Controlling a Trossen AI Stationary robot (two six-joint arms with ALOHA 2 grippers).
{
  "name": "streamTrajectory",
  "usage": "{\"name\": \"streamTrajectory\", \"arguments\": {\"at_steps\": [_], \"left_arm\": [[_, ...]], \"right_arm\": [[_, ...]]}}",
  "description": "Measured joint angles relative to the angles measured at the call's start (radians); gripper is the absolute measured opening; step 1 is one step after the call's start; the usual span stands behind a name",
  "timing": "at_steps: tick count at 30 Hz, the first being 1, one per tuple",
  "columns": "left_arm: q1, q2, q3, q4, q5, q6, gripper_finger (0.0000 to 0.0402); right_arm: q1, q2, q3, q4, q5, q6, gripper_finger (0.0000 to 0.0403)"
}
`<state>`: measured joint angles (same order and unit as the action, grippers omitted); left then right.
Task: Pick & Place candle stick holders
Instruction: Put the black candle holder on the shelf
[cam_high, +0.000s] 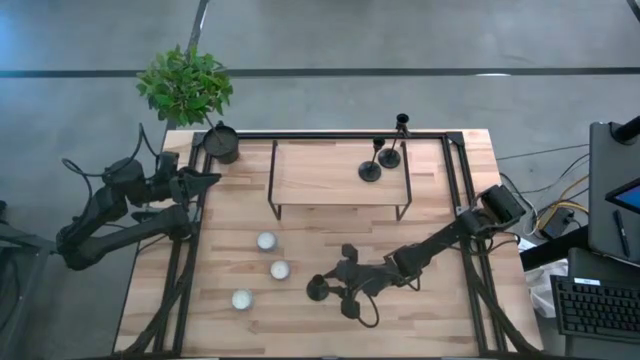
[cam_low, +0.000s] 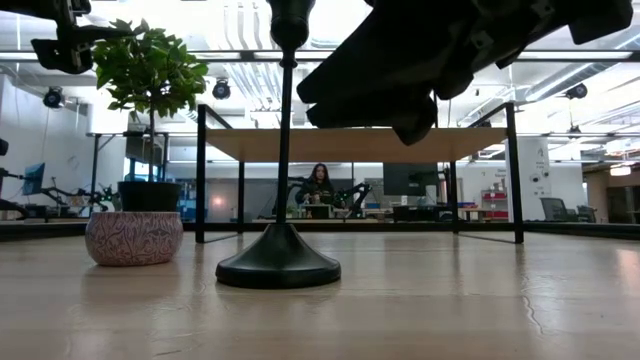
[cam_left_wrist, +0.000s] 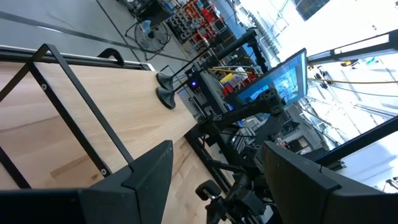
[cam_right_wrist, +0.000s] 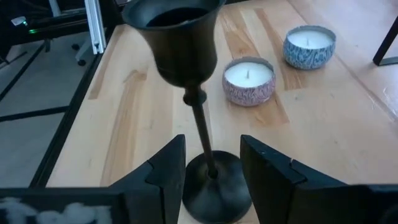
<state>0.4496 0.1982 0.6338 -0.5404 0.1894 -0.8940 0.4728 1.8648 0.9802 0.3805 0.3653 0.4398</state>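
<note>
Left gripper (cam_high: 205, 180) hangs over the desk's (cam_high: 330, 240) left edge toward the far left corner, its two dark fingers (cam_left_wrist: 146, 180) spread apart with nothing between them. Just beyond it, at that corner, stands the black pot (cam_high: 221, 144) with a green plant (cam_high: 186, 84). Further right, in the near left part of the desk, three small candles (cam_high: 266, 241) in patterned tins form a diagonal row running toward the near edge. Right of them, near the near edge and about midway along it, one candle stick holder (cam_high: 317, 289) stands upright on its round base; the low view shows that base flat on the wood. The right gripper (cam_high: 348, 290) is at this holder, fingers (cam_right_wrist: 165, 171) parted on either side of the thin stem well above the base; whether they touch the stem cannot be told. A raised wooden shelf (cam_high: 340, 172) on a black frame stands along the far edge. On its right part are two more candle stick holders (cam_high: 371, 172), close together and upright, well apart from the one by the gripper.
</note>
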Motion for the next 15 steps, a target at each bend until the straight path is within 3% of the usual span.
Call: {"name": "streamTrajectory", "arguments": {"at_steps": [15], "left_arm": [[0.000,0.000,0.000,0.000,0.000,0.000,0.0241]], "right_arm": [[-0.018,0.084,0.095,-0.023,-0.057,-0.024,0.0116]]}}
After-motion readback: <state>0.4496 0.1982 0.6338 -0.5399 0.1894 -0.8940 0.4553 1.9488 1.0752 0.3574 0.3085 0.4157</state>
